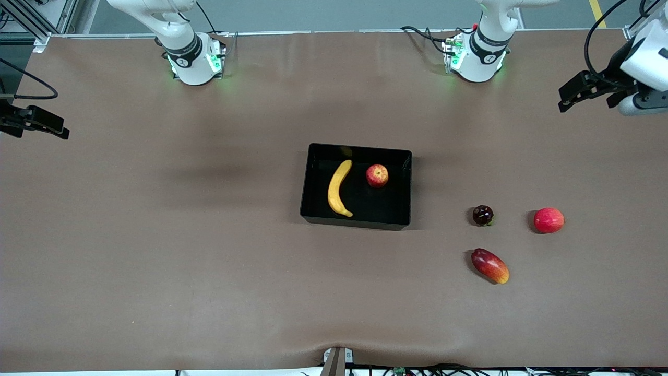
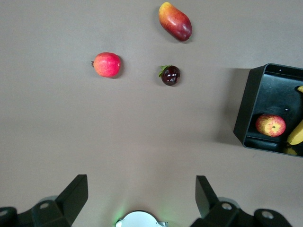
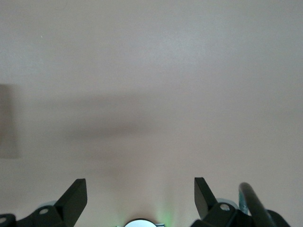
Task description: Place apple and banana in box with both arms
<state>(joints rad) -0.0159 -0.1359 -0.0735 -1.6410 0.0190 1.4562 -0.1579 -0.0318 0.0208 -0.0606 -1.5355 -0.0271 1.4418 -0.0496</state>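
Both claws hung spread wide and empty above the brown table (image 1: 156,261). At the far right edge of the front view, upper part, the left gripper (image 1: 566,102) was over the table's left-arm end, and its wrist view showed its two dark fingers (image 2: 75,194) standing well apart at the bottom of the frame with nothing between them. At the far left edge of the front view, the right gripper (image 1: 49,128) was over the table's right-arm end; its wrist view showed its fingers (image 3: 75,196) equally far apart over bare tabletop. The box (image 1: 313,209) sat near the middle of the front view, a shallow black tray with upright walls. Inside it lay the banana (image 1: 338,189), curved and running lengthwise along the wall toward the right arm's end. The apple (image 1: 377,175) sat in the box too, apart from the banana, toward the left arm's end and in the upper half of the tray as the front view shows it. Right of the box in the front view, out on the table, three other fruits lay apart from one another: a small dark round fruit (image 1: 482,215), a plain red round fruit (image 1: 549,220) farther right, and an oblong red-orange fruit (image 1: 490,266) lower in the frame, nearer the front camera.
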